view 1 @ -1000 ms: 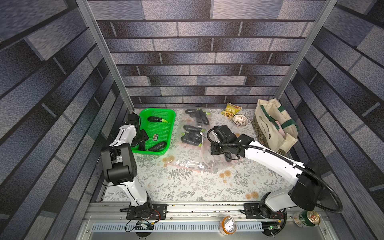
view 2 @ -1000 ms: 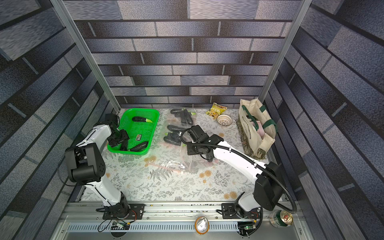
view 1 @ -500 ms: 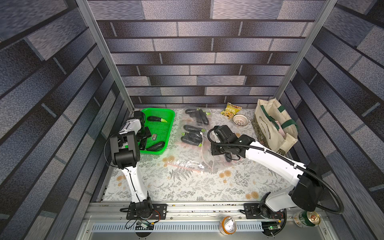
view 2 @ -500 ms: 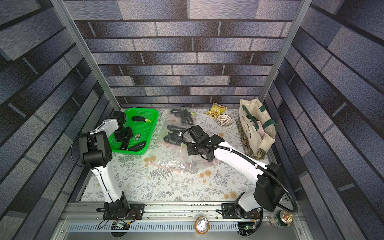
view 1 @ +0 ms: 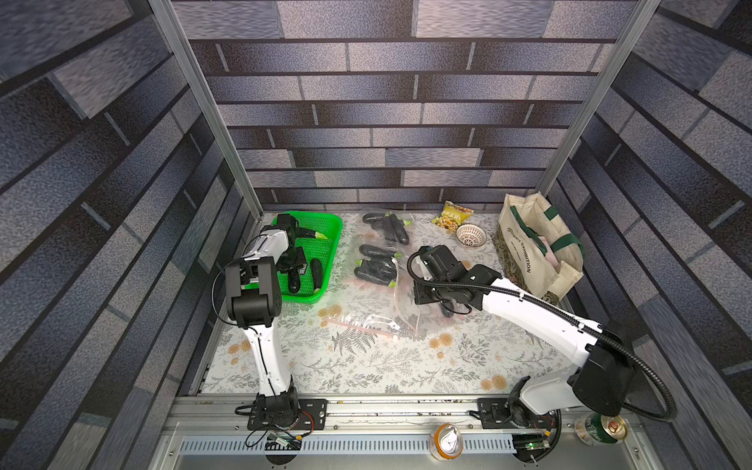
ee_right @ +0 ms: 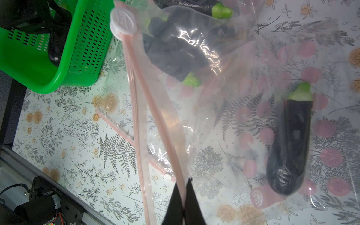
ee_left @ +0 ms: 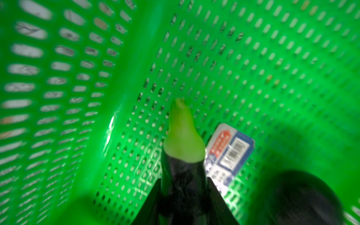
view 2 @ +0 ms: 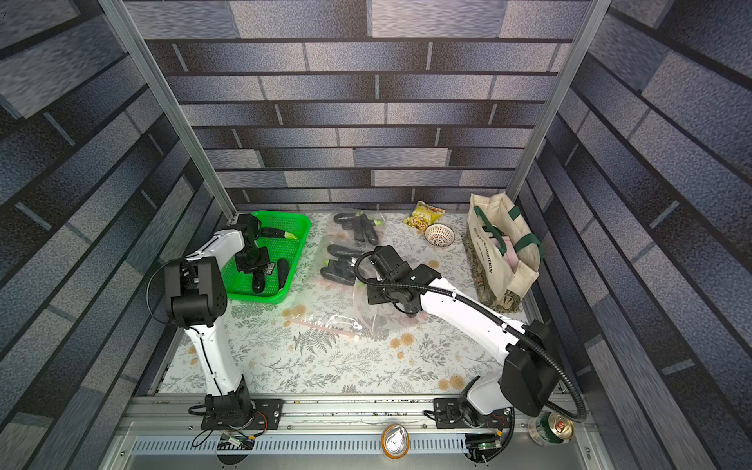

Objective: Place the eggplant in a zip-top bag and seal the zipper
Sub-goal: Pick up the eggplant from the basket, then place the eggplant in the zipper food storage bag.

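At the tabletop's (view 1: 366, 366) far left corner, inside the basket (view 1: 325, 228), the left gripper (ee_left: 183, 180) clamps the eggplant (ee_left: 183, 140). Near the tabletop centre, the right gripper (ee_right: 184, 187) is clenched on the bag's (ee_right: 224, 126) zipper (ee_right: 134, 97).

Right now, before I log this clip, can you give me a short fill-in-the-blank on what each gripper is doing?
The left gripper is down inside the green ____.
Between its fingers lies a dark ____ with a light green stem end.
The right gripper is shut on the pink ____ strip of a clear zip-top bag.
Missing words: basket; eggplant; zipper.
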